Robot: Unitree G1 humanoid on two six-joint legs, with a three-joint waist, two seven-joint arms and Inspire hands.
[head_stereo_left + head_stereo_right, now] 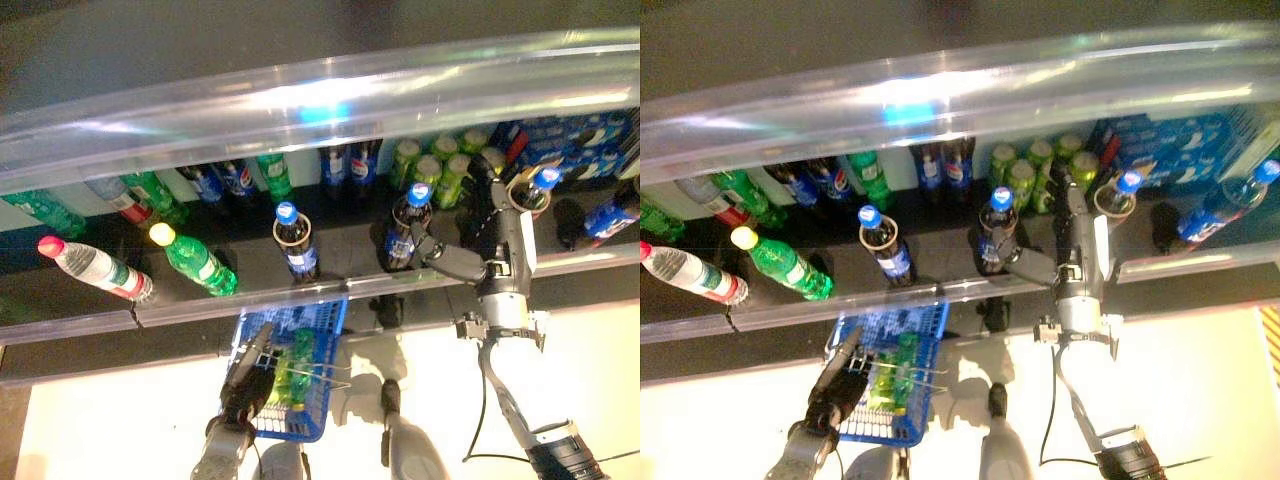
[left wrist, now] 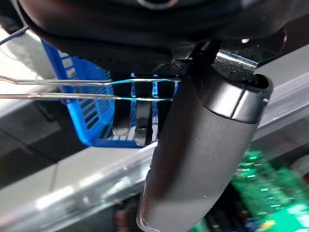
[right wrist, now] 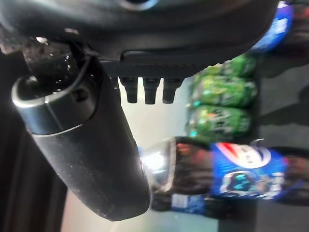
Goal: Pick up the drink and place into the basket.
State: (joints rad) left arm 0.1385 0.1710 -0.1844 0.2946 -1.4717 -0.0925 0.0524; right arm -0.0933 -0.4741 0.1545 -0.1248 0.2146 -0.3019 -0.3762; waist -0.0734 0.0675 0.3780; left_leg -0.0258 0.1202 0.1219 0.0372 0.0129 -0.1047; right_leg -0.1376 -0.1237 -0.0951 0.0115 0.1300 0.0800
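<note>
left hand (image 1: 243, 385) on basket (image 1: 318, 330) handle, seemingly

green bottle (image 1: 195, 261), red-capped bottle (image 1: 95, 268), green cans (image 1: 440, 165)

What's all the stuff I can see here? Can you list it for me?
Cola bottles: several, dark with blue caps, standing at the shelf front and back.
Green bottles: several; one yellow-capped at the front left, more behind.
Clear bottle: one, red cap, far left.
Green cans: a cluster, back of the shelf.
Blue packs: stacked, back right.
Basket: one, blue, below the shelf, a green bottle inside.
Shelf rail: clear, along the front.
Left hand: dark, holding the basket's wire handle.
Right hand: dark, open beside a cola bottle.
</note>
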